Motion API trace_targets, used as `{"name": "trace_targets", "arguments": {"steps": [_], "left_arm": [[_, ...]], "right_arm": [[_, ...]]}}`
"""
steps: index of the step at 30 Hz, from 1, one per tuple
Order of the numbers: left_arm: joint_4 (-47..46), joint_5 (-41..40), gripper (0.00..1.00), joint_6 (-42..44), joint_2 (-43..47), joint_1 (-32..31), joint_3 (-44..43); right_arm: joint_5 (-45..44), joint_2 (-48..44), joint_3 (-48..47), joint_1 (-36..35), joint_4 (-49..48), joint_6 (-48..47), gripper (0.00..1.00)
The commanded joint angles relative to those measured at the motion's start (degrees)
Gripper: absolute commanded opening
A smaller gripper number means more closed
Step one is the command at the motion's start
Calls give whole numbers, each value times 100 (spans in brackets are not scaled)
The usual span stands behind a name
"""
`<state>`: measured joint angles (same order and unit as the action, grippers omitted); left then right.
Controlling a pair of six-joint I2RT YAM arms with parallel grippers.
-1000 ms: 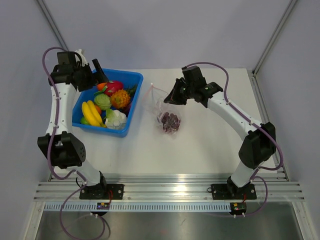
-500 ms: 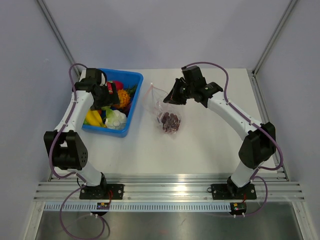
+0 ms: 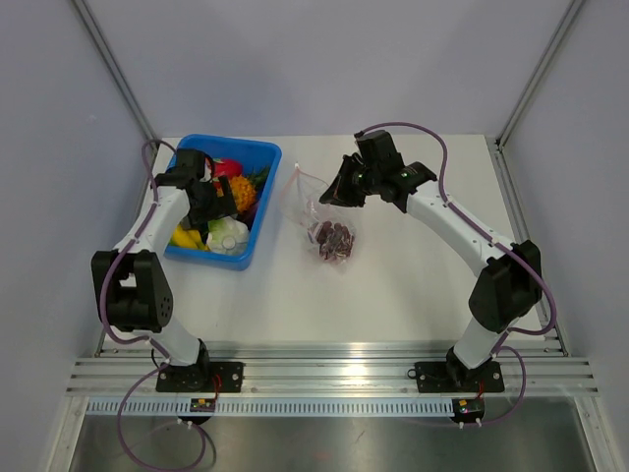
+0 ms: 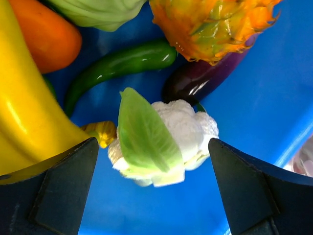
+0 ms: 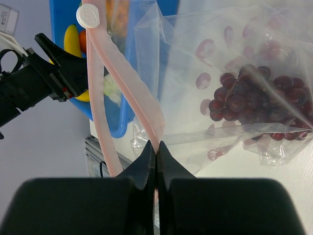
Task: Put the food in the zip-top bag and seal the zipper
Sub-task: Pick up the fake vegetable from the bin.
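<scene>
- Clear plastic zip-top bag (image 3: 313, 202) — on the desk (image 3: 393, 285), purple grapes (image 3: 334, 239) inside; right jaws pinched shut on its pink zipper (image 5: 122, 73).
- White cauliflower (image 4: 183, 129) — in blue tray (image 3: 257, 157), between the wide-open left jaws, clear of both.

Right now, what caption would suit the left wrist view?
Open left end effector poised over a toy cauliflower in the blue tray.

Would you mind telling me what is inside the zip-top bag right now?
A bunch of purple grapes shows through the clear zip-top bag. Nothing else is visible inside, though the grapes hide whatever might lie beneath them.
</scene>
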<state>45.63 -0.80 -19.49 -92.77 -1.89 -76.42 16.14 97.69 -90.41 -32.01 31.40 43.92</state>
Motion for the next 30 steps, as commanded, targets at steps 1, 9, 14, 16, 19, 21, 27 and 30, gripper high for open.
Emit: {"name": "trace_targets", "arguments": {"steps": [1,9,14,16,19,21,27,30], "left_arm": [[-449,10,98,-170,-127,13,145],[-713,387,72,-302,-198,-31,374],[-380,194,36,-240,206,-31,119],[-239,168,32,-223,435,-31,-99],[-2,133,25,-179,725,-31,-320],[139,106,21,-126,865,-31,-548],[61,280,0,-12,1481,-65,-1101],[25,808,0,-46,1604,-310,-1592]], "right_arm": [[117,-57,-73,-86,-99,-86,0],[214,-22,-108,-104,-143,-77,0],[214,-39,-135,-130,-125,-68,0],[205,-22,-170,-121,-116,-68,0],[196,-4,-214,-139,-99,-59,0],[188,22,-240,-148,-90,-68,0],[188,110,-293,-209,-90,-68,0],[170,180,-380,-262,-73,-85,0]]}}
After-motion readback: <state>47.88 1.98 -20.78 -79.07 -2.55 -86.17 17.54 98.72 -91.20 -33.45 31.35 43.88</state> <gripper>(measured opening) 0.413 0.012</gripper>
